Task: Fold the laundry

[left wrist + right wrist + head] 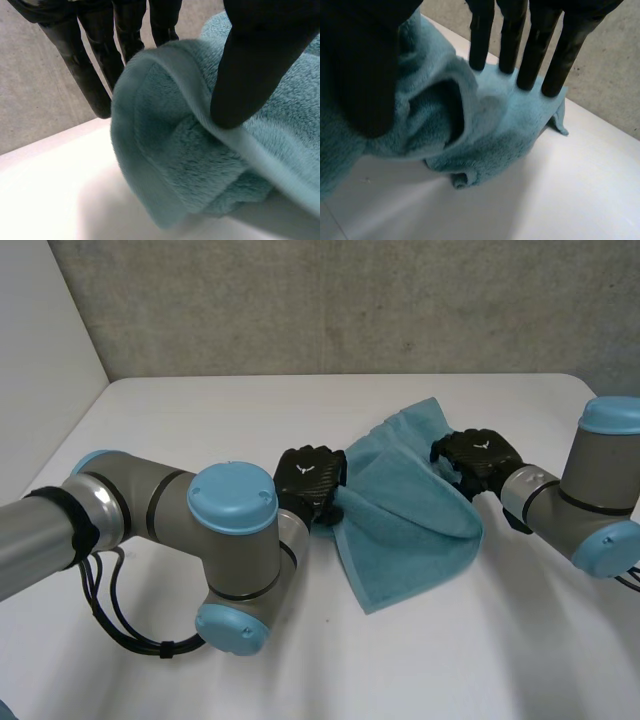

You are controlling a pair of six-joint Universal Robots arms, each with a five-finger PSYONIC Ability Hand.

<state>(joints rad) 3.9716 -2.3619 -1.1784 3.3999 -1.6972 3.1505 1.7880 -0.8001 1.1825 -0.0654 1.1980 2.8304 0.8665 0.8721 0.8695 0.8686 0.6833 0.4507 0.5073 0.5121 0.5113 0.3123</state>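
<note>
**Both hands on the towel, before the fold, cloth slung between them**

Left first. Your left hand is at the left edge of the teal towel, near the middle of the white table. In the left wrist view the thumb presses down on the hemmed edge, which rolls over between the thumb and the straight fingers behind it. It reads as a pinch on the hem. The contact on the finger side is hidden by cloth, so treat that as likely rather than certain.

In the middle, the towel spans hand to hand. One end is rumpled on the far side and one corner points back toward you on the table. Its long axis runs roughly far to near, so the hands hold it across its short axis.

On the right, your right hand is on the towel's right edge. In the right wrist view a bunch of cloth is caught between its thumb and its straight fingers, so that hand is clamped on the towel too.

For the next move, the loose near corner lies closer to your left hand than to your right. I'd judge the fold still to be started, with the edges not yet lined up.
</note>
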